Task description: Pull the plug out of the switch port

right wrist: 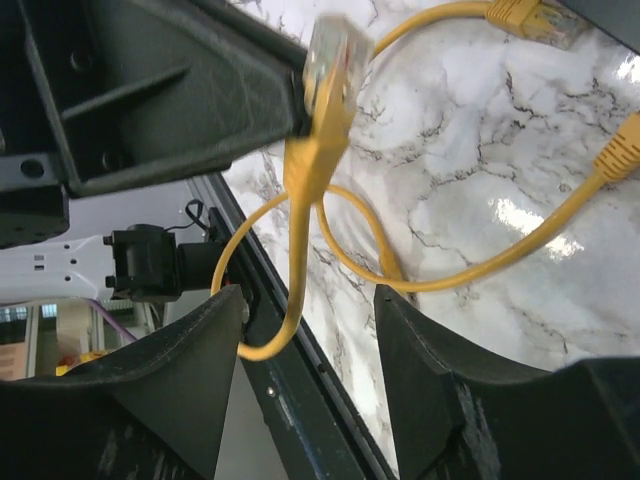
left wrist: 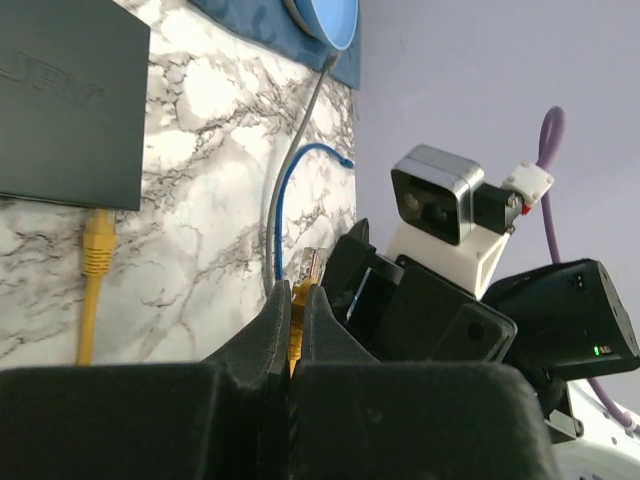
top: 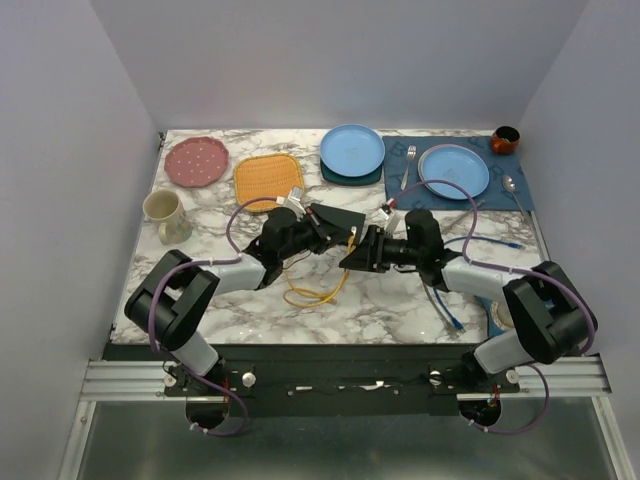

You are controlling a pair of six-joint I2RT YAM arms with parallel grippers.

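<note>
1. Left hand [left wrist: 297, 300] was clamped tight on the freed plug [left wrist: 308, 268], whose clear tip poked up past the black fingers, well apart from the switch.
2. The switch [left wrist: 70, 100] lay flat near the middle of the marble counter [left wrist: 200, 200], just beyond both hands; a second yellow plug [left wrist: 97, 245] met its edge.
3. The right hand [right wrist: 310, 298] faced the left one with its fingers apart, gripping nothing, and the yellow cable [right wrist: 296, 260] hung between them.
4. Farther back sat an orange mat [top: 268, 180], a pink plate [top: 196, 161] and a mug [top: 165, 215].
</note>
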